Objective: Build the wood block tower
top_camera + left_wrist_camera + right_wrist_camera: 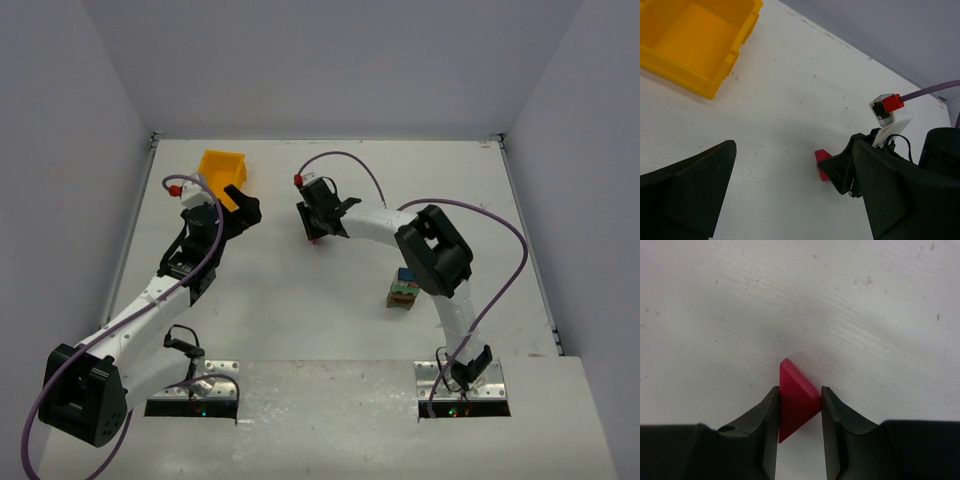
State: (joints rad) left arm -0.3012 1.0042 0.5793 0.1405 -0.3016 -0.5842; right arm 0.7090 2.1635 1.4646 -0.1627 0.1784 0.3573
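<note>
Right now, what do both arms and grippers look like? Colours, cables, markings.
Both arms match: the left arm and right arm have white links with black joint housings. The left gripper and right gripper are black, with two tapered fingers. A purple cable loops along each arm, ending in a red connector by the wrist. No markings legible.

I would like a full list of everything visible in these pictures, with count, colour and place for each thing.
triangular wooden prism: one, magenta-red, middle of the table, far half
stack of small painted wooden blocks: one; blue, green and brown show; right of centre, partly hidden by the right arm
plastic bin: one, yellow-orange, far left
table: one, white
left gripper: one, black, open, beside the bin
right gripper: one, black, shut on the prism
</note>
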